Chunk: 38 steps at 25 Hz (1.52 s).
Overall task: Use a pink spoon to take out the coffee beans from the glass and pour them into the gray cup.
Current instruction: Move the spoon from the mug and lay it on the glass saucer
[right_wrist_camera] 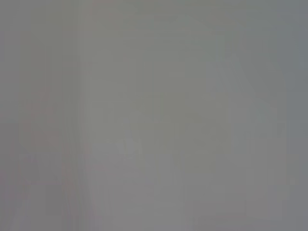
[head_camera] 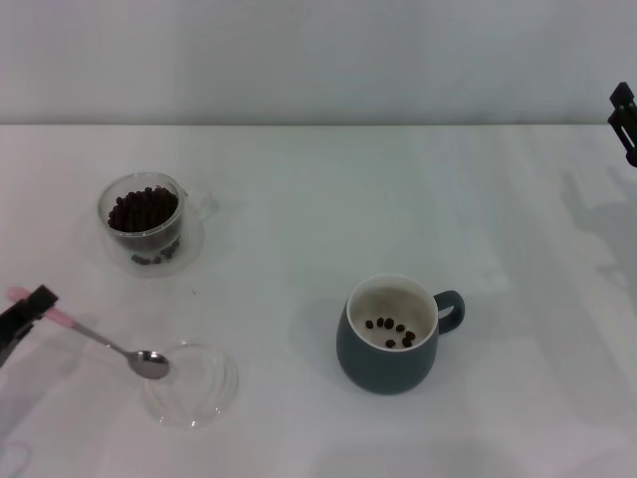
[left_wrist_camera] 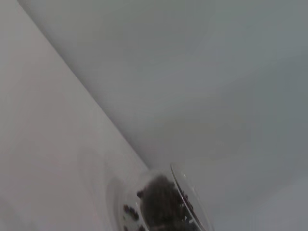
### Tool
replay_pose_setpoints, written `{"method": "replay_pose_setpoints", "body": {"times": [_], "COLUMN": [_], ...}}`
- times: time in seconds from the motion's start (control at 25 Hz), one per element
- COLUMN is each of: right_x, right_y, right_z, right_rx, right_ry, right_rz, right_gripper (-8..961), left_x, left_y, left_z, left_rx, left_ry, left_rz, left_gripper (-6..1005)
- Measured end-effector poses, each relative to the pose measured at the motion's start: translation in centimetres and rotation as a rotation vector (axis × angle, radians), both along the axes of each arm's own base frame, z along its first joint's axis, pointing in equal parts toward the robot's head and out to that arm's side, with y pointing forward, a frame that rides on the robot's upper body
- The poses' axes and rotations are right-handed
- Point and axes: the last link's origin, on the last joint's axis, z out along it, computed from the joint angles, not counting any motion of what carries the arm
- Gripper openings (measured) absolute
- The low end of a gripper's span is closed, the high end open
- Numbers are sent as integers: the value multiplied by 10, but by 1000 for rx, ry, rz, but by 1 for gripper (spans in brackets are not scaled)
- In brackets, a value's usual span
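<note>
Head: left gripper point(head_camera: 22, 317) at table's left edge, clamped on spoon point(head_camera: 105, 344) handle; spoon bowl is held over dish point(head_camera: 204, 393) rim. Glass point(head_camera: 144, 219) of beans point(head_camera: 142, 209) beyond it, mug point(head_camera: 393, 339) off to its right with some beans inside. Right gripper point(head_camera: 623, 118) parked far right, can't tell its state.
Left wrist: glass point(left_wrist_camera: 185, 204) with beans point(left_wrist_camera: 161, 204).
Right wrist: blank surface.

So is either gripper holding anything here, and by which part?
The left gripper grips the pink spoon at the pink handle end; its bowl is held over the glass dish. The right gripper holds nothing visible.
</note>
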Motion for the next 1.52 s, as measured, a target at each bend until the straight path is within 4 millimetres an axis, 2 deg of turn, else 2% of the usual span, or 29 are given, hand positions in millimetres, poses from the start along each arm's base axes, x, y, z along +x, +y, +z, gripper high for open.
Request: {"method": "replay_pose_setpoints", "body": {"times": [0.24,0.44,1.08,1.28,1.52], "right_x": [0,-1,-1,1,2], "right_y": [-1,-1,-4,-7,-8], "right_z": [0,1,3,3,4], "right_rx": [4,7,22,22,30], "right_ry": [3,5,3,7,12], "right_rz": [2,7,18,10,5], "right_gripper": [719,719,719,719,718], "left_x": [12,13,19,21,22], "left_y": [13,22,29,28,28], "left_z": [-12,-22,-21,-20,-21], "left_rx": [-95,-185,-169,-144,-151], "left_ry": [35,60,108,134,164], "left_rz": [-56,-33,-74,-114,-138], "left_gripper": [130,130,253,481,702]}}
